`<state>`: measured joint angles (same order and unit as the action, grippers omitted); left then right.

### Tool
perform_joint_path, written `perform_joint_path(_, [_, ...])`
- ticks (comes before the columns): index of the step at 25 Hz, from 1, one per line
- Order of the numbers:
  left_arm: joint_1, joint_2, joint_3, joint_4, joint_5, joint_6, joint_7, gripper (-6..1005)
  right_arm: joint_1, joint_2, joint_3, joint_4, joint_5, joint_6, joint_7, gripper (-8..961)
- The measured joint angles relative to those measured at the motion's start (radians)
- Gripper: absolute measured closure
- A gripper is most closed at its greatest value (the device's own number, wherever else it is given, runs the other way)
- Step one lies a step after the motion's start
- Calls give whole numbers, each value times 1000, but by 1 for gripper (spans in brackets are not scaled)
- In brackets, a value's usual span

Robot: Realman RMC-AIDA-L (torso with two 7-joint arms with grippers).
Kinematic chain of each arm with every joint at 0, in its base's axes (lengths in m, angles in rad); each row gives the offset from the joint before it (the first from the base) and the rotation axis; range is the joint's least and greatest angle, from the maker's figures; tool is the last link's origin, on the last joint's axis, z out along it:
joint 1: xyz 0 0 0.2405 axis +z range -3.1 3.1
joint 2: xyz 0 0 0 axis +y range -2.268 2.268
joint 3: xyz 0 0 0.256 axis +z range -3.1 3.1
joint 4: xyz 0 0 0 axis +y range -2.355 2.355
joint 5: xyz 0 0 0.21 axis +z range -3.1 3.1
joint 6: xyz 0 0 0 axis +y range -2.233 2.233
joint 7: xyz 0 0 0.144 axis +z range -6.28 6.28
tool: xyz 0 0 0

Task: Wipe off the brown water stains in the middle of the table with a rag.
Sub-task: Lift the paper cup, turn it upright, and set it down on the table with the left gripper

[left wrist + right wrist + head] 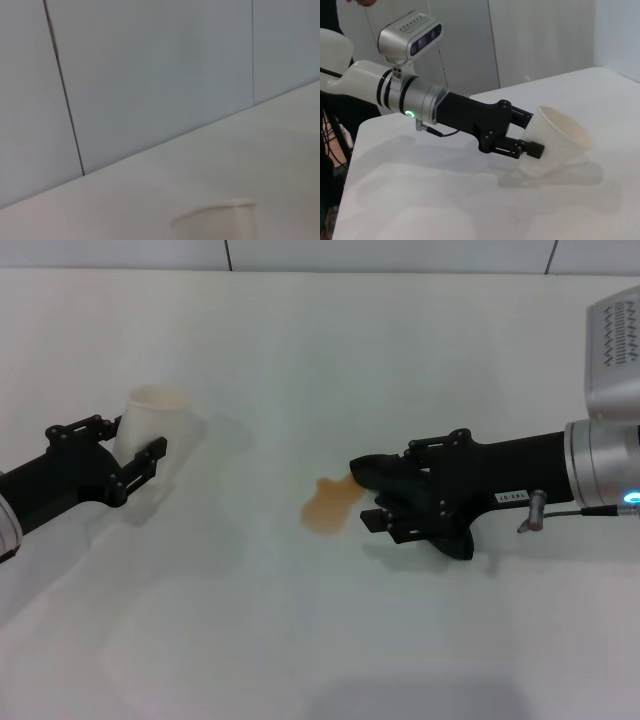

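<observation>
With the orange-brown lobed water stains (330,507) unwiped at frame centre on the plain white table (320,640), the right gripper (375,495) clamps the lumpy black rag (372,472) beside them, while the left gripper (150,455) grips a pale plastic cup (160,430).

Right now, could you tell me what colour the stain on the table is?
Orange-brown, translucent; the brown water stains show best in the head view.

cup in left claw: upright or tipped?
Tipped. The cup leans in the left claw, mouth angled away from it.
</observation>
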<state>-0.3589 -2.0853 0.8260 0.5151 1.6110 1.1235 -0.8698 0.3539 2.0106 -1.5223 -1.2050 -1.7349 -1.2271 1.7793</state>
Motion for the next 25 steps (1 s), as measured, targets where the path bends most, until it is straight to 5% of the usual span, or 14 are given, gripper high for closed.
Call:
perform_joint_path(10, [13,-1,35,9,3,-10,-1,545,1,0,-25,-2,4,23,0,265])
perform_joint_path(19, [153,-7,257,114,-87,-72,54,475,-3,0,-82,-19,1,50,2,265])
perform_joint_path(25, [290,-5,359,271,-208,-77,48,190,-8,0,-102,-54,3,51,9,265])
